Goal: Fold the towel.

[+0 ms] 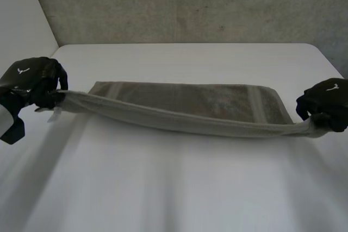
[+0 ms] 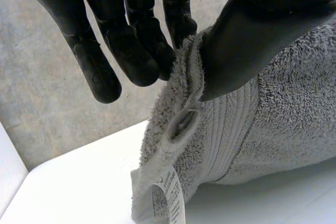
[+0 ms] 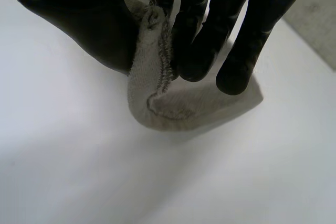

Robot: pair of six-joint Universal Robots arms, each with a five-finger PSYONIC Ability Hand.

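A grey-beige towel (image 1: pixel 190 107) stretches across the white table (image 1: pixel 174 188), its near edge lifted and pulled taut between both hands, its far part lying flat. My left hand (image 1: pixel 32 82) pinches the towel's left corner (image 2: pixel 184 108) between thumb and fingers; a white label (image 2: pixel 168 198) hangs below that corner. At the other end my right hand (image 1: pixel 326 101) pinches the right corner (image 3: pixel 157 77) between thumb and fingers, well above the tabletop.
A grey textured wall (image 1: pixel 190 4) rises behind the table's far edge. White tabletop spreads in front of the towel towards me.
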